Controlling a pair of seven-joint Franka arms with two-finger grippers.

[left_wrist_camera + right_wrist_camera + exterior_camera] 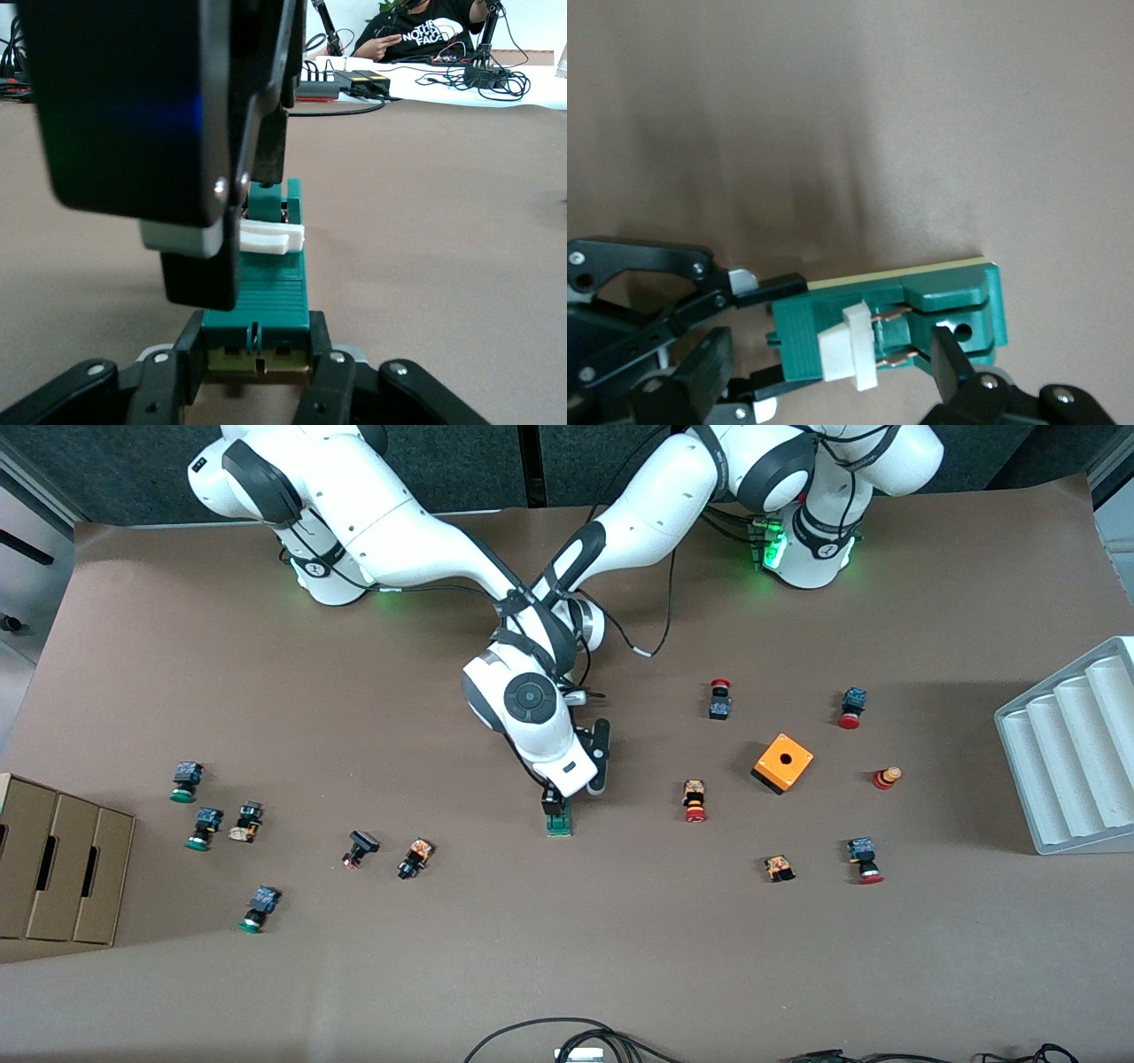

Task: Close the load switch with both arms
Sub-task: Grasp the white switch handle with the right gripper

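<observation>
Roughly mid-table, the load switch (558, 822) is found lying flat on the brown surface, between a red-capped button (695, 801) toward the left arm's end and a dark button (415, 858) toward the right arm's end. One end of the green body is clamped between the fingers of the left gripper (257, 359), held low at table level. The right gripper (237, 208) is held directly over the switch, fingers spread apart, nothing gripped; one finger (957, 359) is seen against the green body, near the white slider (846, 347).
</observation>
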